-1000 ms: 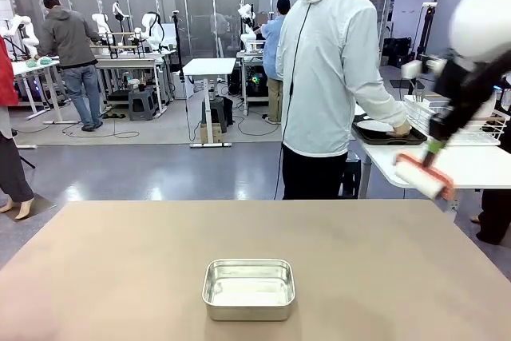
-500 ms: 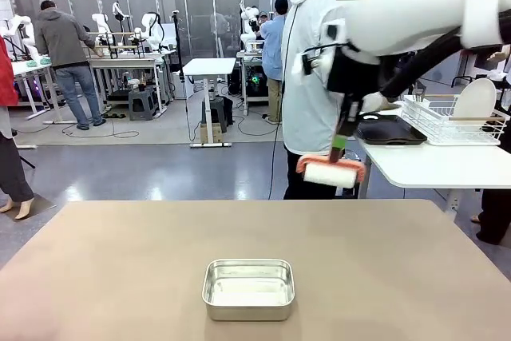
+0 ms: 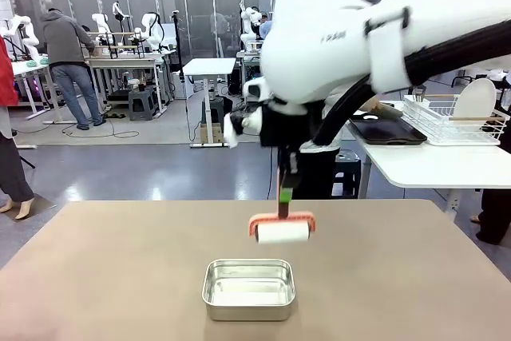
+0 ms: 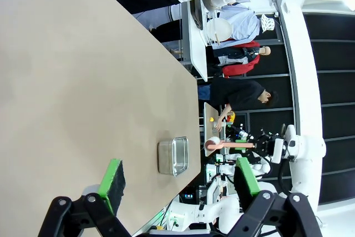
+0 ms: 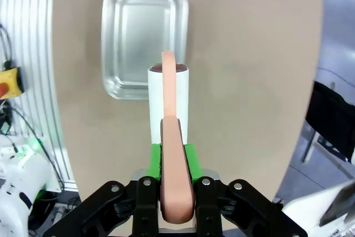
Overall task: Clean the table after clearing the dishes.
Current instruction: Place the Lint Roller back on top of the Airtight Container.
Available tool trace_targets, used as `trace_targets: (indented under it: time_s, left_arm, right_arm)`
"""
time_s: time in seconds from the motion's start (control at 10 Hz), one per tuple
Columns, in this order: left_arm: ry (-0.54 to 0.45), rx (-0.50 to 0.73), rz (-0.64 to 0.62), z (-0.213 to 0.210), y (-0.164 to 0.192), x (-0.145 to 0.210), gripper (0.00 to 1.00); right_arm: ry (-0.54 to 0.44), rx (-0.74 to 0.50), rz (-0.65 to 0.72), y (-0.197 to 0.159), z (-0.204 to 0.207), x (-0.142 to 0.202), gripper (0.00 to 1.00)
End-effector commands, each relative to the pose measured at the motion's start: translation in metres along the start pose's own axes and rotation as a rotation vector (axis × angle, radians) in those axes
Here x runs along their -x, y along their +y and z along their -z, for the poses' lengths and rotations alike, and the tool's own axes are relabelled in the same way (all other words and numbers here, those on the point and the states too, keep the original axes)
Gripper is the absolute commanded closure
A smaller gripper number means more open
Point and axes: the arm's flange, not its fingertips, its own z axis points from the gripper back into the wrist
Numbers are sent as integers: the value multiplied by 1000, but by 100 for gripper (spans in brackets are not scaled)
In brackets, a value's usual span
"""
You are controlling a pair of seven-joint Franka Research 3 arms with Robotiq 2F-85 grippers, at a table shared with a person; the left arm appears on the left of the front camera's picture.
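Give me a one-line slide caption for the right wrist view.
Right gripper shut on lint roller, poised over the table beside the steel pan.

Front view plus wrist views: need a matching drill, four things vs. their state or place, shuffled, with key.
Things:
1. lint roller
2. steel pan
3. left gripper
4. white plate

States:
A. open, holding nothing
B. standing in the wire rack on the side table
C. held by the right gripper above the table
D. resting on the table, near edge

Pairs: 1-C, 2-D, 3-A, 4-B
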Motion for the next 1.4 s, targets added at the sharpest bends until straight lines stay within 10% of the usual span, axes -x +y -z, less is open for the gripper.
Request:
trace_targets:
  time_s: [0.0, 1.3]
  left_arm:
    - [-2, 1, -11, -3, -5, 1, 0]
    - [-2, 1, -11, -3, -5, 1, 0]
  right_arm:
    - [29, -31, 59, 14, 8, -25, 80]
    - [0, -60, 27, 6, 53, -61, 80]
